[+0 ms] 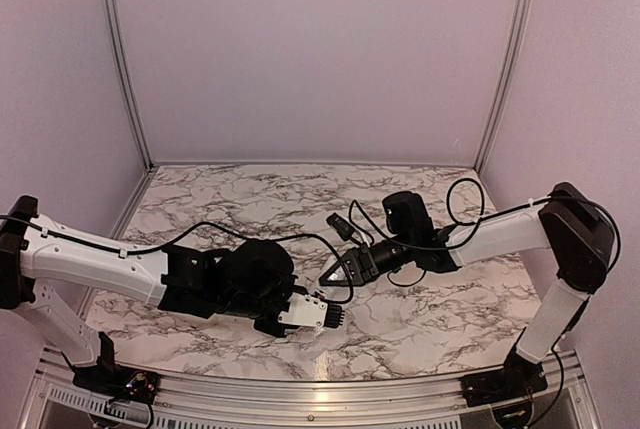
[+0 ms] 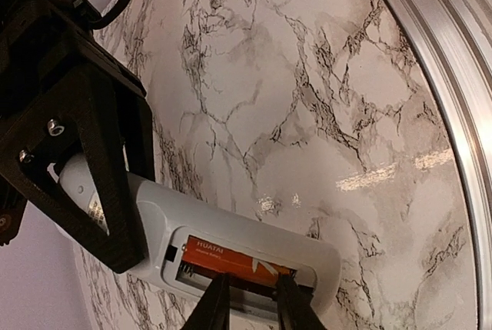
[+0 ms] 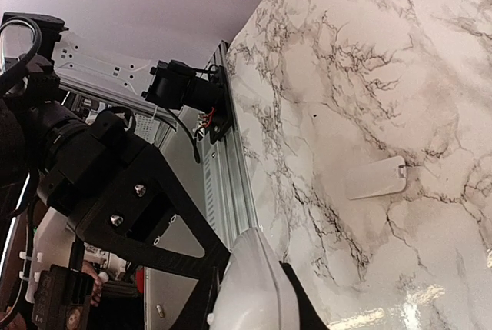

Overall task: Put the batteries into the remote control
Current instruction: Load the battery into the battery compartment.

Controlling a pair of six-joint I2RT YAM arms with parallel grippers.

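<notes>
You see the remote control's (image 3: 254,284) rounded white end low in the middle, with your right gripper's (image 3: 252,311) dark fingers flanking it. The black left gripper (image 3: 192,241) meets it from the left. A flat white cover plate (image 3: 374,178) lies apart on the marble table (image 3: 346,76).

In the left wrist view the bottom edge cuts the left gripper (image 2: 252,282) off just below its tips, so I cannot tell whether anything is pinched between those jaws. They cover the lower half of the bay in the remote control (image 2: 231,218); above them I see one orange battery (image 2: 231,259), and what lies behind them is hidden. The remote's other end disappears behind a finger (image 2: 100,191) of the right gripper. In the right wrist view the remote crowds the space between my jaws and runs off the bottom edge. From the top, the bay is too small to read
</notes>
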